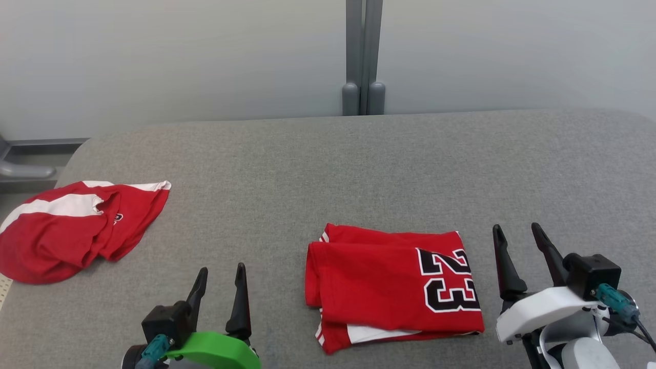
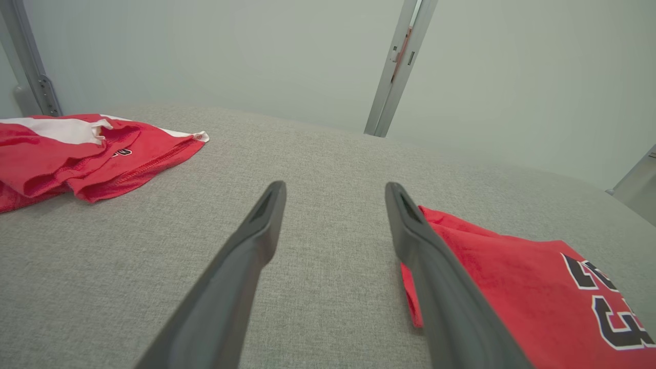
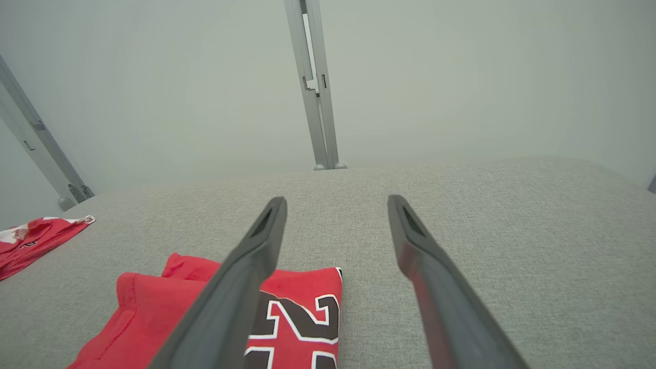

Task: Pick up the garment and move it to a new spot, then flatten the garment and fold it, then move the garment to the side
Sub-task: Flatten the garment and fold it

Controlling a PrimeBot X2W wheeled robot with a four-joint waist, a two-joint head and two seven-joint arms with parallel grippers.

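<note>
A red garment (image 1: 389, 282) with a black "23" lies folded into a neat rectangle on the grey fabric surface (image 1: 359, 169), near the front middle. My left gripper (image 1: 222, 267) stands open to its left, apart from it, with nothing between the fingers. My right gripper (image 1: 515, 226) stands open just off its right edge, also empty. The left wrist view has the folded garment (image 2: 512, 287) beside the right finger of the left gripper (image 2: 335, 185). In the right wrist view the garment (image 3: 302, 292) lies under and left of the right gripper (image 3: 336, 200).
A second red garment with white bands (image 1: 66, 230) lies crumpled at the surface's far left edge, also seen as a red heap (image 2: 77, 154) and a red corner (image 3: 36, 238). A grey post (image 1: 363, 56) stands against the pale wall behind. Bare grey surface stretches behind and to the right.
</note>
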